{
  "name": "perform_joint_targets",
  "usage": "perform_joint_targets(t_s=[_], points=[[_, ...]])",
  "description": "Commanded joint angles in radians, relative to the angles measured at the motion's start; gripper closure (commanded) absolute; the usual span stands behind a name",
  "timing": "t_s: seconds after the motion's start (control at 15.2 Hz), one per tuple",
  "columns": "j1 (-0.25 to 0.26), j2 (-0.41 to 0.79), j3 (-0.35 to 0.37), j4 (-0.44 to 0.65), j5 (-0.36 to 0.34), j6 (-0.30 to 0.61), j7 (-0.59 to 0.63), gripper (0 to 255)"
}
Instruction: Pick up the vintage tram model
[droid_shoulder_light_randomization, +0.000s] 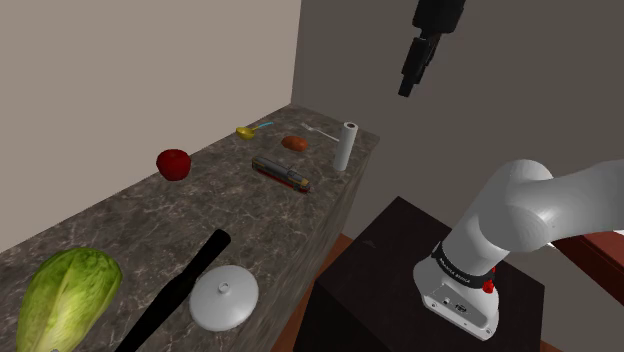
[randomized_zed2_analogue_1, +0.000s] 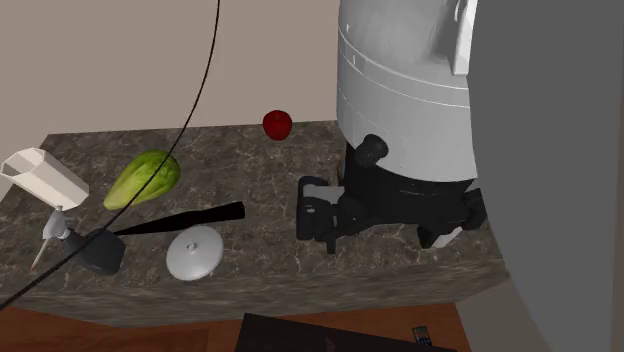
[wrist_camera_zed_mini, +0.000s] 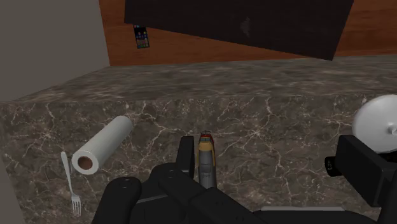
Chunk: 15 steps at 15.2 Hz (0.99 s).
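You're at the approach: the hand (droid_shoulder_light_randomization: 407, 88) hangs at the shoulder view's top, well above the surface (droid_shoulder_light_randomization: 120, 225) — how wide it stands I cannot tell. The tram model (droid_shoulder_light_randomization: 285, 173) lies mid-frame, near the white roll (droid_shoulder_light_randomization: 347, 148). Next, descend squarely over its narrow body.

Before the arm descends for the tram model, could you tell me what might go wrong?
The gripper hangs high above the counter, so a long descent may drift off the slim tram model. The paper towel roll standing nearby could be knocked over. The tram model lies near the counter's edge, so a nudge might push it off.
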Motion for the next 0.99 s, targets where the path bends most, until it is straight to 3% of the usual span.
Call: perform_joint_targets(t_s=[0.0, 0.46, 0.92], points=[[0.0, 0.0, 0.0, 0.0, 0.0, 0.0, 0.0, 0], [-0.011, 0.125, 0.006, -0.118, 0.007, 0.258, 0.022, 0], [-0.024, 0.32, 0.013, -0.165, 0.007, 0.514, 0.045, 0]])
